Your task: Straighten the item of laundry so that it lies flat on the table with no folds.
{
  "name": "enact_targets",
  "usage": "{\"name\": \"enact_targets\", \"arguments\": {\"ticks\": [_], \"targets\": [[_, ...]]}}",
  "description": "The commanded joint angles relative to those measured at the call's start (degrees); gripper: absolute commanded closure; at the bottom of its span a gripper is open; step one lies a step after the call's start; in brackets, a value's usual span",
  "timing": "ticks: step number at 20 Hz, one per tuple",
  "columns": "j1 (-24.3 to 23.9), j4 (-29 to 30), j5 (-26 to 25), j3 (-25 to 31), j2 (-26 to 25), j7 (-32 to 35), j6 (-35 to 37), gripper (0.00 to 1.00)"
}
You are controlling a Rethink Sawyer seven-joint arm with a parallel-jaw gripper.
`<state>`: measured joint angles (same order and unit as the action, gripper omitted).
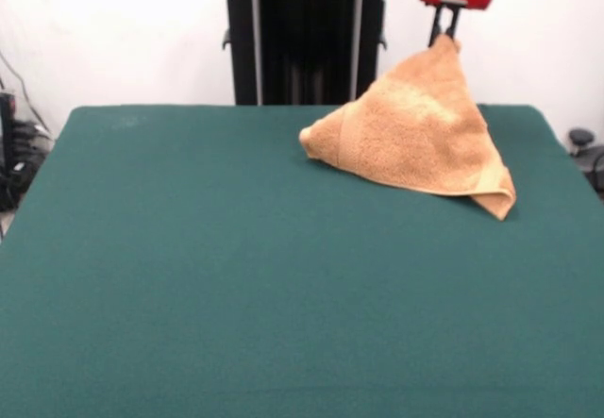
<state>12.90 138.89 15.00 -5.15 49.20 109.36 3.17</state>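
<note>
An orange-tan terry towel, the item of laundry [415, 130], hangs as a tent shape at the far right of the green table [236, 276]. Its top corner is lifted and pinched in my gripper [445, 41], which comes down from the red arm above and is shut on that corner. The towel's lower edge rests on the table, with one corner at the left [310, 142] and another folded at the right [498, 201]. A flat woven band runs near the left side.
The robot's black pedestal [302, 41] stands behind the table's far edge. Cables and dark equipment [14, 144] sit off the table's left side, and a dark object [585, 144] off its right.
</note>
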Motion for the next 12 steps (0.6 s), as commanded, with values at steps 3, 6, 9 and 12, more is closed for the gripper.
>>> {"name": "enact_targets", "arguments": {"ticks": [3,6,9,12], "targets": [[-0.1,1.14,2.79,5.32,-2.59,15.13,-2.82,1.0],[-0.04,0.93,2.8,5.02,-2.3,14.7,-1.91,1.0],[0.86,-0.45,2.91,3.38,-2.11,13.54,0.5,1.0],[1.12,-2.45,2.46,1.8,-2.96,11.89,2.15,1.0]]}}
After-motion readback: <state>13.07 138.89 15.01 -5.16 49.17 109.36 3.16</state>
